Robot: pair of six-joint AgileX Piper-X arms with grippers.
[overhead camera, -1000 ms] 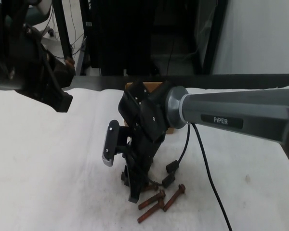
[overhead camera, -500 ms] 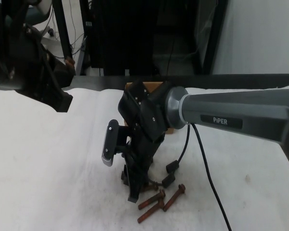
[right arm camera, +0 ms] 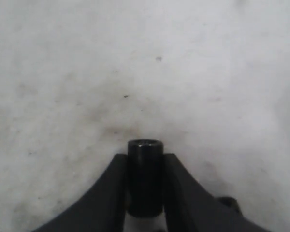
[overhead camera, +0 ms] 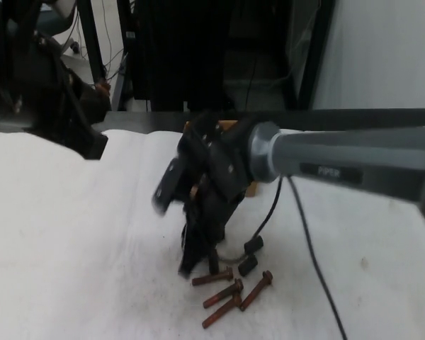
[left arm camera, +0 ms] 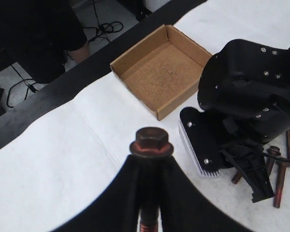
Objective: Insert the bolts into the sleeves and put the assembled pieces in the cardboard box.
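Four loose bolts (overhead camera: 223,292) in high view, rusty, lying close together on the white bench cover (overhead camera: 71,234) at the near side. Three black loose sleeves (overhead camera: 253,245) just beyond them. Right arm (overhead camera: 354,159) reaching in from the right, right gripper (overhead camera: 197,263) pointing down just beside the loose bolts; finger state not readable here. Left arm (overhead camera: 64,106) up at the far left.

Left wrist view: left gripper (left arm camera: 150,166) pinching a held bolt (left arm camera: 151,144) by its shank, hex head sticking out past the fingertips. Open-topped cardboard box (left arm camera: 159,72) beyond it, by the bench's far edge, just beside the right arm's wrist. Loose bolts next to the right gripper's tips.

Right wrist view: right gripper clamped on a held sleeve (right arm camera: 145,179), black, open end poking out past the fingertips, white cover behind. Small dark piece (right arm camera: 229,203) near one finger, too cut off to identify.
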